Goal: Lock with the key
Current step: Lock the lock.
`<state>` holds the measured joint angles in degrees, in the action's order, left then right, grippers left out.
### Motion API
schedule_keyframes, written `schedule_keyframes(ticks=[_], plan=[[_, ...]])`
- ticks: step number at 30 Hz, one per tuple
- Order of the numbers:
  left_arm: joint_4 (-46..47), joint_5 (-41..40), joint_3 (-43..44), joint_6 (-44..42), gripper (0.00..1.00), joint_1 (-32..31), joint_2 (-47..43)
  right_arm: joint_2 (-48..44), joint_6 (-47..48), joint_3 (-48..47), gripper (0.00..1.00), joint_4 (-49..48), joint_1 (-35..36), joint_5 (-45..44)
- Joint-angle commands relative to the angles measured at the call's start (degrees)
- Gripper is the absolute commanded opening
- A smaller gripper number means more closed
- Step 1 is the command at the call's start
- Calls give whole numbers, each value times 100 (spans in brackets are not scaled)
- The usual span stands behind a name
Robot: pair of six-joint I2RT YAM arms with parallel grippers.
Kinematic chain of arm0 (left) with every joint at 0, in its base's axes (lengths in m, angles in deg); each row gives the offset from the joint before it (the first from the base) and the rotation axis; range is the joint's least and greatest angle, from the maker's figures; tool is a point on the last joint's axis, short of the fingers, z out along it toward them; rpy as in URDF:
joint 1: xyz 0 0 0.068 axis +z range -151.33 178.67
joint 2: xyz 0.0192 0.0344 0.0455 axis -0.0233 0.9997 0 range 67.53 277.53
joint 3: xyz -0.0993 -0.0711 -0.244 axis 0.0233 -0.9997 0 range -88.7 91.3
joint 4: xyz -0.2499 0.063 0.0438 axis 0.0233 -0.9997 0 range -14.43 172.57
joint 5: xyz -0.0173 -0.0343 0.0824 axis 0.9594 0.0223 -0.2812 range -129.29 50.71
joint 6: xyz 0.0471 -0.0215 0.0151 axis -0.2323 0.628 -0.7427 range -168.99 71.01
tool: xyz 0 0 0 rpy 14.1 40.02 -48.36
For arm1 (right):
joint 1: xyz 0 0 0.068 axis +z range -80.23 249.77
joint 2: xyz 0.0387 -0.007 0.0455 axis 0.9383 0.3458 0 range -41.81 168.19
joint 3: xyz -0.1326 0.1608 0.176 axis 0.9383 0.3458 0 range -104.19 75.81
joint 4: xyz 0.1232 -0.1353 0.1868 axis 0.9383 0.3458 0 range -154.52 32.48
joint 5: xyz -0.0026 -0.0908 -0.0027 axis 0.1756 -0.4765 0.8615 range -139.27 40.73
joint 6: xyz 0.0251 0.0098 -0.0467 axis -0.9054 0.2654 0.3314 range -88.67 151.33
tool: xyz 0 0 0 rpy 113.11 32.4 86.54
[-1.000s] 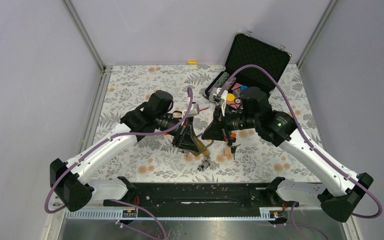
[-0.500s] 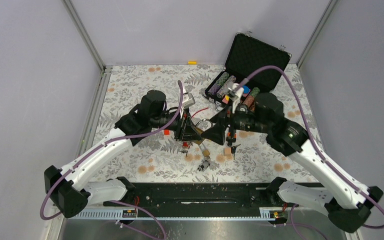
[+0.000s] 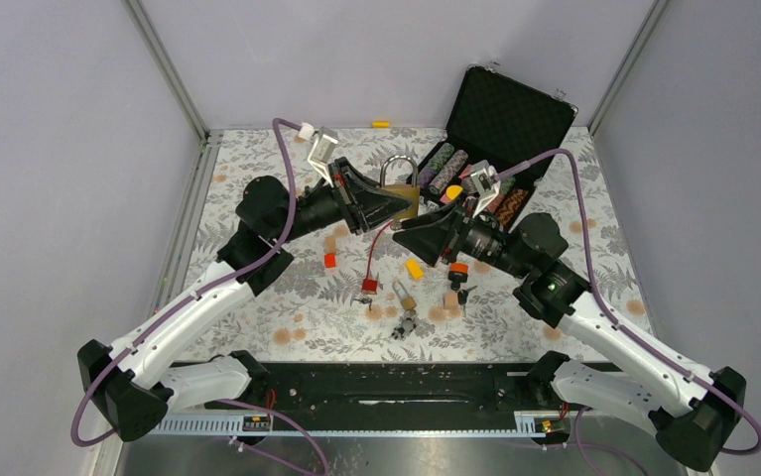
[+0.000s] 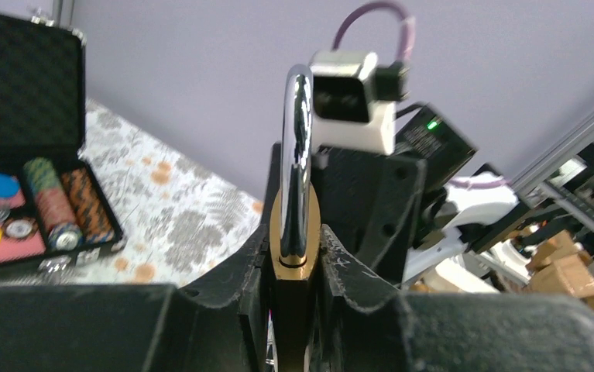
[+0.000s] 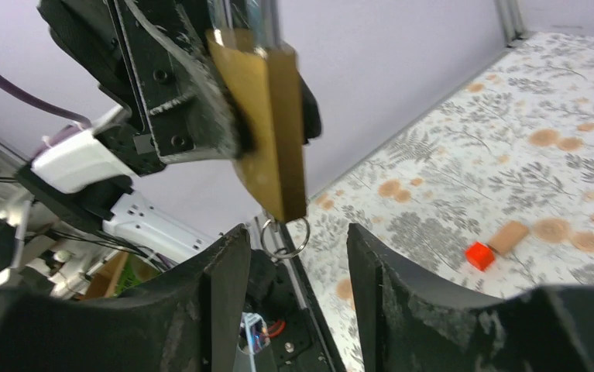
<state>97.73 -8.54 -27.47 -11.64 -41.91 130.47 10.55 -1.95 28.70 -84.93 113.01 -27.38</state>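
Note:
My left gripper (image 3: pixel 388 203) is shut on a brass padlock (image 3: pixel 402 195) with a steel shackle and holds it high above the table. In the left wrist view the padlock (image 4: pixel 294 232) sits edge-on between my fingers (image 4: pixel 348 267). My right gripper (image 3: pixel 408 236) is open just right of and below the lock. In the right wrist view the padlock (image 5: pixel 269 132) hangs above my open gripper (image 5: pixel 297 248), and a key ring (image 5: pixel 285 236) dangles from its underside between the fingers. The key's blade is hidden. A red cord (image 3: pixel 376 253) lies on the mat, joined to a red tag.
An open black case (image 3: pixel 500 119) with poker chips stands at the back right. On the floral mat lie a red cube (image 3: pixel 329 260), a yellow piece (image 3: pixel 415 269), an orange cap (image 3: pixel 458 270), a small padlock (image 3: pixel 404 296) and loose keys (image 3: pixel 408 325).
My left gripper has lifted the padlock higher and toward the back. My right gripper has risen with it, having opened beside the lock.

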Motion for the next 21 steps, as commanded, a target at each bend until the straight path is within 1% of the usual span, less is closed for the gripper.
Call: schedule_keyframes(ticks=[1,4,9,13,15,19,21], plan=[[1887,-370,83,789,0,-44,-162,116,-546,-8,55,-1628,33,274],[2120,-422,14,938,0,-54,-180,208,-703,7,50,-1999,31,293],[2334,-412,-36,1067,0,-73,-176,351,-858,-57,36,-2344,35,424],[2415,-401,-54,1108,0,-81,-192,473,-904,-111,33,-2420,35,498],[2450,-431,-82,1104,0,-76,-214,518,-925,-146,24,-2413,31,563],[2484,-472,-88,1091,0,-82,-262,553,-931,-199,0,-2292,33,574],[2532,-515,-108,1107,0,-75,-295,539,-882,-195,0,-2205,32,583]])
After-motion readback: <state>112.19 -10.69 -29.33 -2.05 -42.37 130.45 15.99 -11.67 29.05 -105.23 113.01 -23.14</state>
